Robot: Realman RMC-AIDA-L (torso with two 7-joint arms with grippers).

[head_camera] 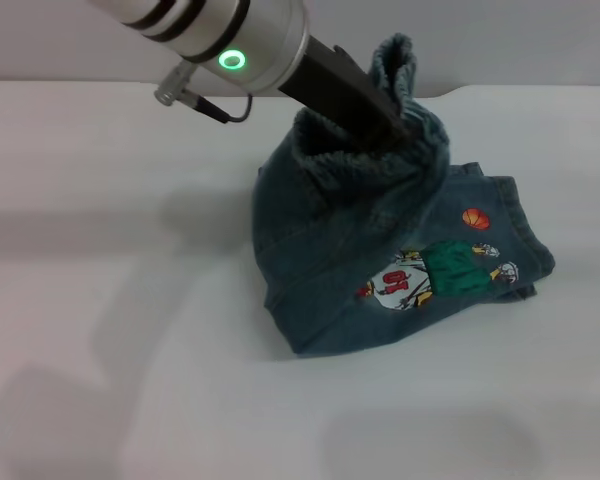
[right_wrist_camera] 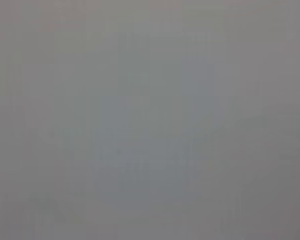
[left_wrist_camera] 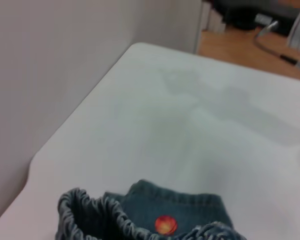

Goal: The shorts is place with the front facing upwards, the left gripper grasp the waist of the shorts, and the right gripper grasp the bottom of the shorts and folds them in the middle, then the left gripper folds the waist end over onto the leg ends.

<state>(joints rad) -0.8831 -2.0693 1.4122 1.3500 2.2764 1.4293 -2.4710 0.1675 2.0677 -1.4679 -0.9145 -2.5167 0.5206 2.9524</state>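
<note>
The shorts — waist lifted by left claw.

A plain indoor test room or lab is suggested. A bare white bench with a rounded corner is set against a blank pale wall. Beyond its far edge a wooden floor and dark equipment with cables are seen.

A white worktop fills the scene, soft shadows lying across it. Behind it stands a pale grey wall — the worktop's rounded corner meets it. Beyond the far edge shows a wooden floor — orange-brown, with dark clutter.
</note>
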